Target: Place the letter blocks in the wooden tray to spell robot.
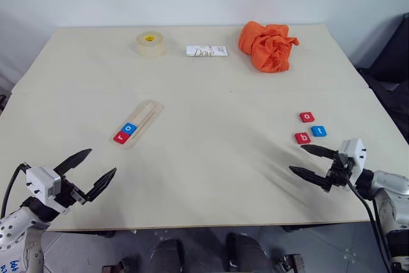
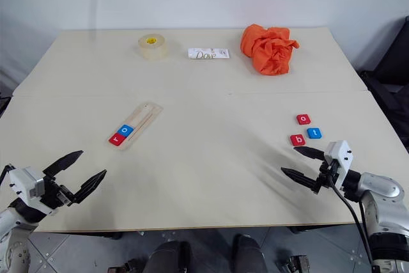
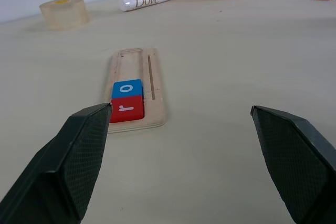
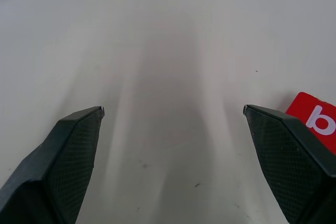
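Pale wood makes up the tray [image 1: 142,121], a long narrow strip lying at a slant on the left half of the table [image 1: 204,177]. Two letter blocks sit at its near end, touching each other: a red r block [image 1: 121,136] at the very end and a blue o block [image 1: 130,128] right behind it. The rest of the groove holds no blocks.

Three more blocks lie loose on the right side of the table, well apart from the tray: a red o block [image 1: 307,117] farthest back, a red b block [image 1: 302,137] nearer, and a blue t block [image 1: 319,131] just beside the b.

At the near left corner, the left pincer [image 1: 91,171] hovers with its fingers spread wide and nothing between them, pointing toward the near end of the tray. Near the loose blocks, the right pincer [image 1: 311,160] is likewise spread wide and grasps nothing; it sits just in front of the b block, which shows beside one fingertip in the right wrist view.

Along the far edge lie a roll of tape [image 1: 149,43], a white Dove packet [image 1: 206,50] and a crumpled orange cloth [image 1: 267,45].
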You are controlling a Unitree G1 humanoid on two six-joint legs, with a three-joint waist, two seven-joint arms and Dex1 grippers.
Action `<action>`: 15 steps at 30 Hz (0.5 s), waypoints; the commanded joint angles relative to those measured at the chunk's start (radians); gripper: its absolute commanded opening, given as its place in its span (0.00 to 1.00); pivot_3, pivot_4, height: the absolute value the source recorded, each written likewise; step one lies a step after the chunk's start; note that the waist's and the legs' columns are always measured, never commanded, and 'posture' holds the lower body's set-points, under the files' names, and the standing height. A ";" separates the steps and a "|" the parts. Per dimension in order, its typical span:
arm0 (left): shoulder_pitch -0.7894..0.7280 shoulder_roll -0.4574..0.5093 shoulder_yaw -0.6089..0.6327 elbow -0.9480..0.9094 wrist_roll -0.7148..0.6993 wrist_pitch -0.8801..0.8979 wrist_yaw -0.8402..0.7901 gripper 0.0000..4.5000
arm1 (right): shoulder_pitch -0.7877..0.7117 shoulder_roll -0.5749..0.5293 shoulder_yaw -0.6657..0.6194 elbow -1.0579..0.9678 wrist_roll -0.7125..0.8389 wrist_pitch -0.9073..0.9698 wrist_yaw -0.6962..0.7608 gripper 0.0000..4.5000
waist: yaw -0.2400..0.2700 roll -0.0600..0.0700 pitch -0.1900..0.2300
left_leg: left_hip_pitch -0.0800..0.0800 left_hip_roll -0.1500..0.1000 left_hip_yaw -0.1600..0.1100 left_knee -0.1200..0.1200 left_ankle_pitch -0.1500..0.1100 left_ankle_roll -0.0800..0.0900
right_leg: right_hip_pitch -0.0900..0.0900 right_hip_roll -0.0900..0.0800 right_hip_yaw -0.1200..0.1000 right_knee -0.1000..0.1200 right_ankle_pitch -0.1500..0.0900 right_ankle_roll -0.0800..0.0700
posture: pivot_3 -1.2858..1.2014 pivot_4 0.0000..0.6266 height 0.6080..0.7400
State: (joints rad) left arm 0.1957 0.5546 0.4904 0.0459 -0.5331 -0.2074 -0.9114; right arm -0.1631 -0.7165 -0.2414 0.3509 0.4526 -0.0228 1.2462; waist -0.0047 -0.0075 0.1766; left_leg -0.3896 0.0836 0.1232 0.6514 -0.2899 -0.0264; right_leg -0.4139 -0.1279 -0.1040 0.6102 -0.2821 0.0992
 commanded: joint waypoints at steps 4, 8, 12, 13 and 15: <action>0.005 0.001 0.017 -0.050 0.022 0.021 0.076 1.00 | -0.056 0.021 -0.001 0.084 -0.006 -0.081 0.044 0.99 | -0.001 0.000 0.000 | 0.000 0.000 0.000 0.000 0.000 0.000 | 0.000 0.000 0.000 0.000 0.000 0.000 | 0.52 0.24 1.00; 0.082 0.004 0.045 -0.115 0.072 0.063 0.158 1.00 | -0.112 0.037 0.019 0.124 -0.018 -0.114 0.072 0.99 | -0.005 0.000 0.000 | 0.000 0.000 0.000 0.000 0.000 0.000 | 0.000 0.000 0.000 0.001 0.000 0.000 | 0.52 0.24 1.00; 0.183 0.004 0.108 -0.197 0.026 0.132 0.194 1.00 | -0.175 0.050 0.041 0.162 -0.031 -0.132 0.095 0.99 | -0.023 -0.001 0.001 | 0.000 0.000 0.000 0.000 0.000 0.000 | 0.000 0.000 0.001 0.001 0.000 0.000 | 0.52 0.24 1.00; 0.204 0.001 0.125 -0.214 0.009 0.148 0.199 1.00 | -0.188 0.052 0.044 0.173 -0.034 -0.136 0.100 0.99 | -0.024 -0.001 0.001 | 0.000 0.000 0.000 0.000 0.000 0.000 | 0.000 0.000 0.000 0.001 0.000 0.000 | 0.52 0.24 1.00; 0.264 0.000 0.169 -0.234 0.005 0.178 0.208 1.00 | -0.230 0.055 0.056 0.204 -0.044 -0.140 0.111 0.99 | -0.026 -0.001 0.001 | 0.000 0.000 0.000 0.000 0.000 0.000 | 0.000 0.000 0.001 0.001 0.000 0.000 | 0.52 0.24 1.00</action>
State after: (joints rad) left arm 0.4237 0.5539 0.6050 -0.1515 -0.5029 -0.0459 -0.7141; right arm -0.3746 -0.6617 -0.1793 0.5457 0.4078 -0.1456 1.3405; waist -0.0310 -0.0088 0.1774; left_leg -0.3889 0.0841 0.1234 0.6515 -0.2899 -0.0266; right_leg -0.4139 -0.1280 -0.1033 0.6110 -0.2821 0.0991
